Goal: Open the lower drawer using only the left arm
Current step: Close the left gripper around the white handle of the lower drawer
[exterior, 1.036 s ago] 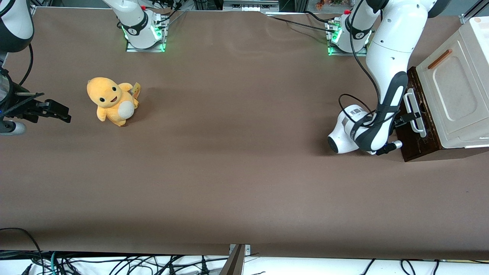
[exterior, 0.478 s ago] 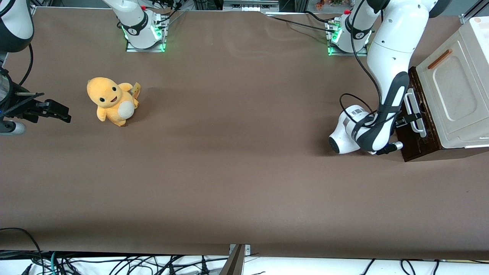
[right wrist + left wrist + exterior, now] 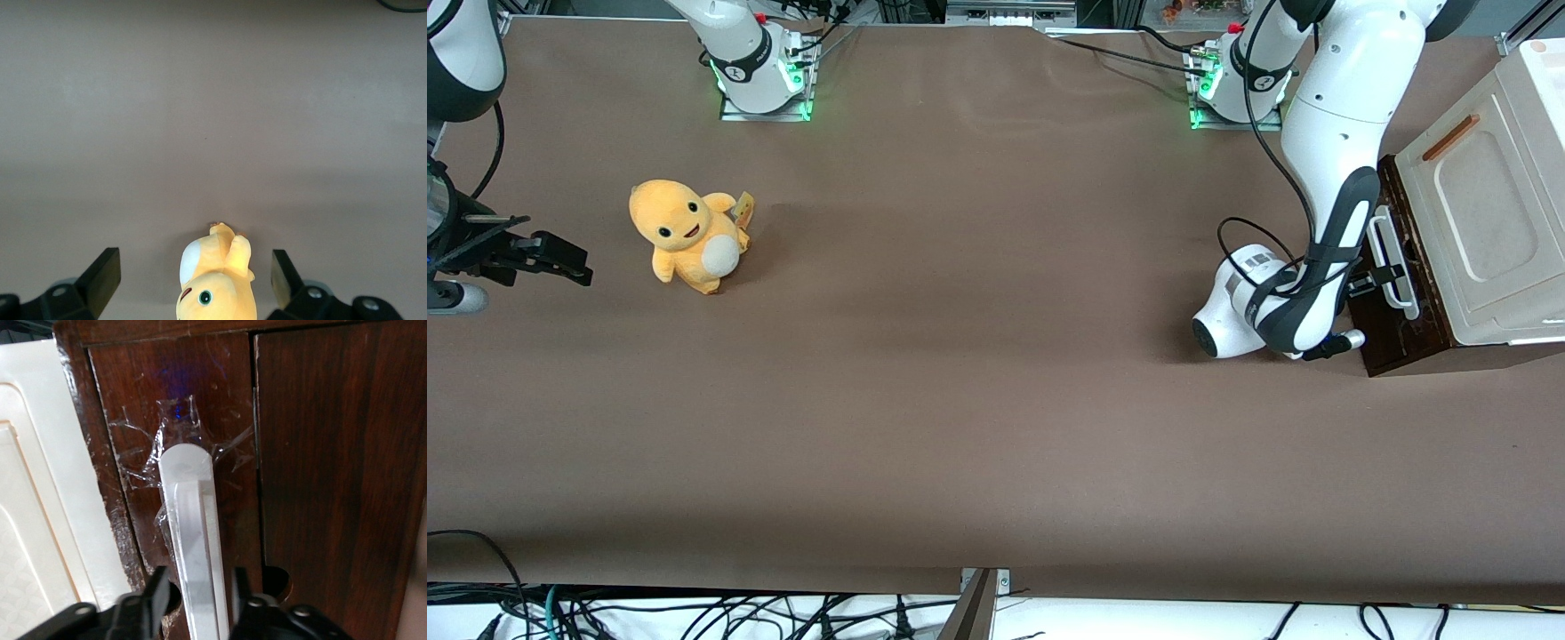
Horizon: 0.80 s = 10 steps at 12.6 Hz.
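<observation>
The left arm reaches down to the cabinet at the working arm's end of the brown surface, with its black hand placed at the white loop handle of the lower drawer. In the wrist view the hand has one dark finger on each side of the handle, close against it, so it is closed on the handle. The drawer's dark brown wooden front carries crinkled clear tape around the end of the handle, and it stands about level with the cabinet's dark front, under the cream panel with the orange-brown bar handle; no pale drawer sides show. A looping black cable hangs beside the arm's wrist. Well apart, toward the parked arm's end of the surface, a yellow plush toy lies there.
</observation>
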Tool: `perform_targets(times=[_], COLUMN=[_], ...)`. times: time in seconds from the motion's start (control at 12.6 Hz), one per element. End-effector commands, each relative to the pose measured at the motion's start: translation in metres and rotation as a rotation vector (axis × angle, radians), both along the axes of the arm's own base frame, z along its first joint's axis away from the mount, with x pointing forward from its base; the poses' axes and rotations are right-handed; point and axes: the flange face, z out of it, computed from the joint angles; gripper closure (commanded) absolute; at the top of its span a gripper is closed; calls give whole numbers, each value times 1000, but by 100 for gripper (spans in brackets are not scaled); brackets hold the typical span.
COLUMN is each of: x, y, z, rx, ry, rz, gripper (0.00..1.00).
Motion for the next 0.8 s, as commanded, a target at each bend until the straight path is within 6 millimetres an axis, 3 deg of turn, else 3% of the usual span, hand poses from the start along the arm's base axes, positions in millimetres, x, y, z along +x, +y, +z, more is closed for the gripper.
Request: perform_targets(times=[0.0,0.08,0.72], x=[2,2,5], y=[5,4,-5], z=[4,5,8], rx=[2,1,-5], ry=[16,15,3], rz=[-25,-23,-24], gripper=[77,85,87])
